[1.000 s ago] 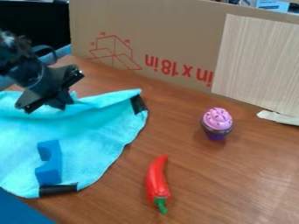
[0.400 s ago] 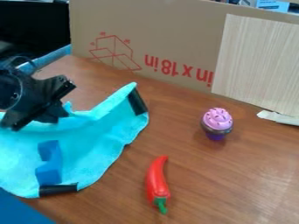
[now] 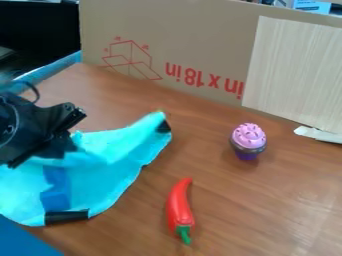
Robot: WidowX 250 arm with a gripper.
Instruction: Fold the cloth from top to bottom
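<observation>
At the near left corner of the view is a flat blue surface. Just beyond it, the turquoise cloth spreads over the brown wooden table, with a black strip along its near edge and a notched blue piece on its near part. To the right, apart from the cloth, lies a red chili pepper, its green stem end nearest.

Farther back at the left, the black gripper hangs over the cloth, its fingers closed on the far edge. Most of the cloth lies below and on the near side of the fingers; from them the gripped edge runs right to a far corner with a dark patch. Well to the right of that corner stands a cupcake with pink frosting.

Behind these, a torn white scrap lies by a pale wood-grain panel, which stands against an upright cardboard sheet with red printing.
</observation>
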